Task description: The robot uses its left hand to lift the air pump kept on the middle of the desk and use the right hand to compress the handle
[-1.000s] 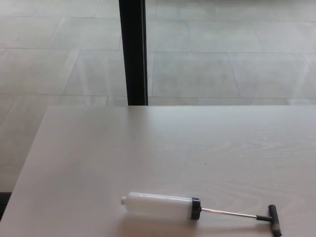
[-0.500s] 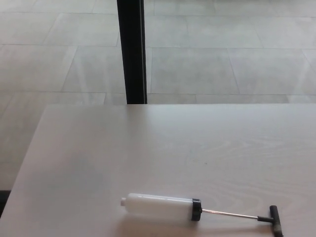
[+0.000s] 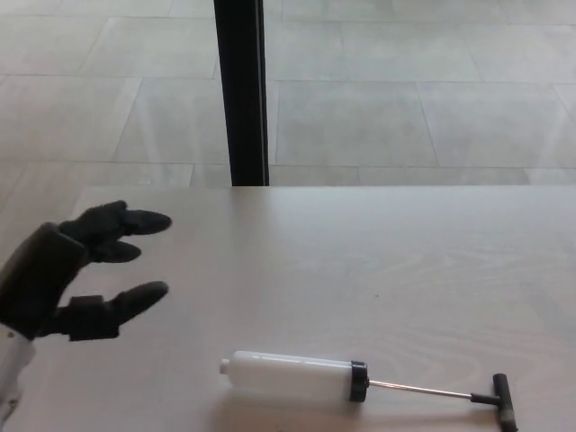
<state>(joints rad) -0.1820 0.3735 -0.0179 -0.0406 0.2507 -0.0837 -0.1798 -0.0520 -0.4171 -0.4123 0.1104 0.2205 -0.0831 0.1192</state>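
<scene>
We are at the very start of the job, as far as we can judge: nothing has been lifted and nothing compressed. Both steps are still ahead of us, the pick-up with our left hand and the push on the handle with our right.

At the left edge of the head view, our left hand (image 3: 76, 270) hovers above the desk (image 3: 378, 261), empty. Its thumb and two thick fingers (image 3: 130, 221) are spread well apart, pointing toward the middle of the desk, and they touch nothing. We cannot say for sure how high the hand sits above the surface, since the view from above flattens that.

Further right and nearer to us lies the air pump (image 3: 292, 378), flat on its side close to the near edge of the desk rather than dead centre. Its white barrel (image 3: 283, 376) points left, ending in a black collar (image 3: 357, 382). From the collar a thin metal rod (image 3: 418, 390) runs right, drawn fully out, to the black T-handle (image 3: 502, 401) at the far right. The pump is well apart from our left hand, below and to the right of it.

Our right hand does not show at all. In our judgement the left hand must first travel down and right to close around the barrel.
</scene>
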